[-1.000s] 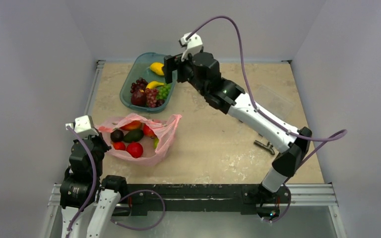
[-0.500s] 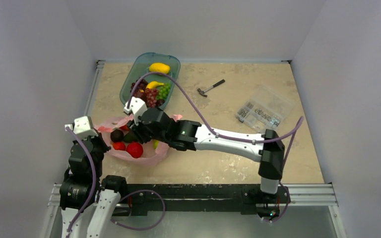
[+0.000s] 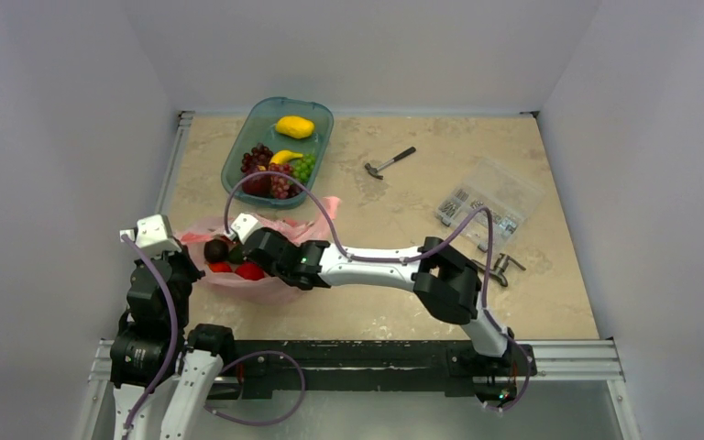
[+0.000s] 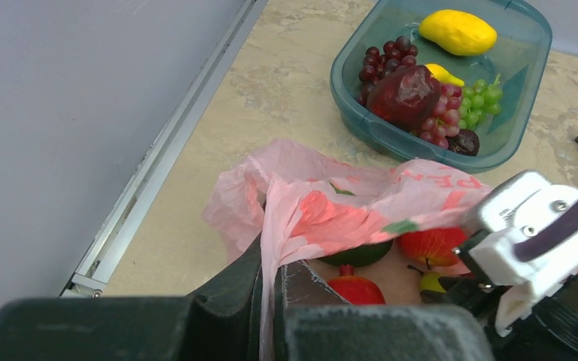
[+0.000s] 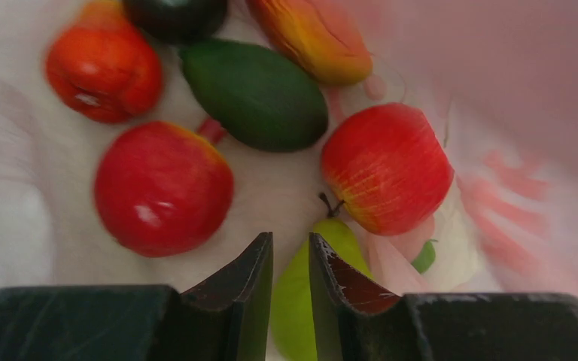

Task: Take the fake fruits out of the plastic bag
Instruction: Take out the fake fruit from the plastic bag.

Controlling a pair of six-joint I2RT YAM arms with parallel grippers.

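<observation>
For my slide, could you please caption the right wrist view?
Right pincer, nearly closed, above a green pear inside the pink plastic bag, with red fruits and an avocado beyond.

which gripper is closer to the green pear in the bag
Right. The right gripper is inside the pink bag, its nearly closed fingers just above the green pear. The left gripper pinches the bag's edge.

Inside the pink plastic bag [image 5: 542, 113], fruit crowds the right gripper [image 5: 290, 263]: a red apple [image 5: 387, 169] at 1 o'clock, a red fruit [image 5: 162, 188] at 10, a green avocado [image 5: 256, 94] at 12, a green pear [image 5: 301, 301] beneath its nearly closed tips. Bare bag floor shows between them.
</observation>
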